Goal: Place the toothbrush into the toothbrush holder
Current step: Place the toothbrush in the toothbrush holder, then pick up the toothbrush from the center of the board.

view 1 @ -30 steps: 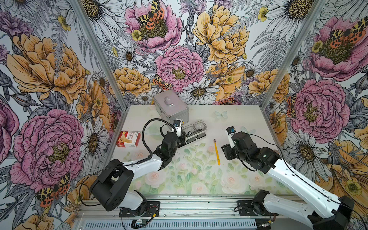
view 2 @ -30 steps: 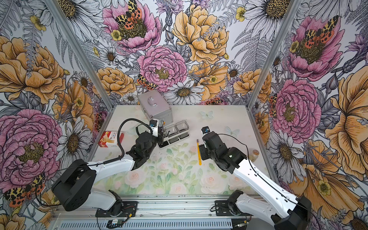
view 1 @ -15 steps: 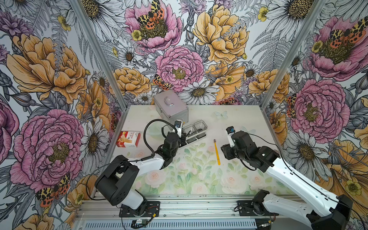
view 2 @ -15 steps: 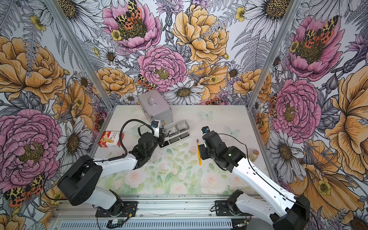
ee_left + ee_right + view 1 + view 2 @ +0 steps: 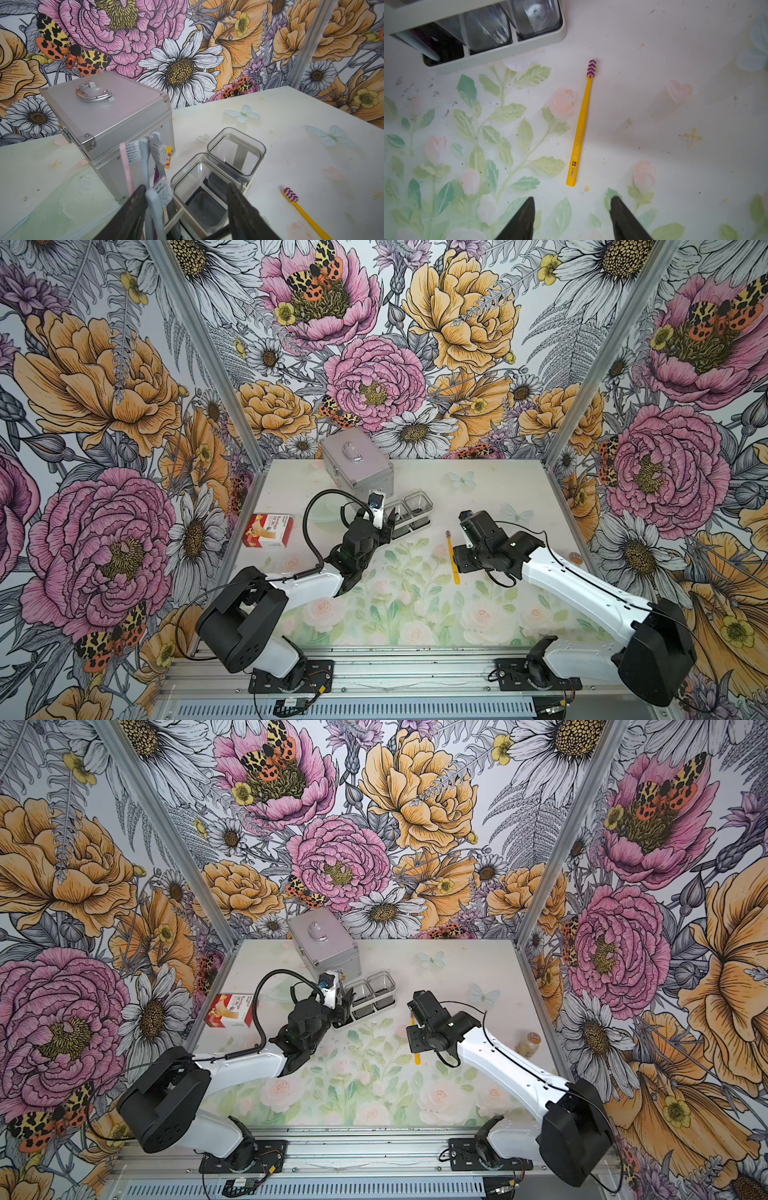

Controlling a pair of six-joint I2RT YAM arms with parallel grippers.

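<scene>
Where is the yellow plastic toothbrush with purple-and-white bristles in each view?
Top view: yellow toothbrush, mid-table, fully visible.
Top view: toothbrush mostly hidden behind the right arm.
Left wrist: lower right corner.
Right wrist: centre, lying flat.
Shared landmark: white toothbrush holder with clear square cups, nearest its bristle end.

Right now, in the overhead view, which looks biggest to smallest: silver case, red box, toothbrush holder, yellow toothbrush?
1. silver metal case
2. toothbrush holder and red box: about alike, holder partly hidden
3. yellow toothbrush, long but thin
</scene>
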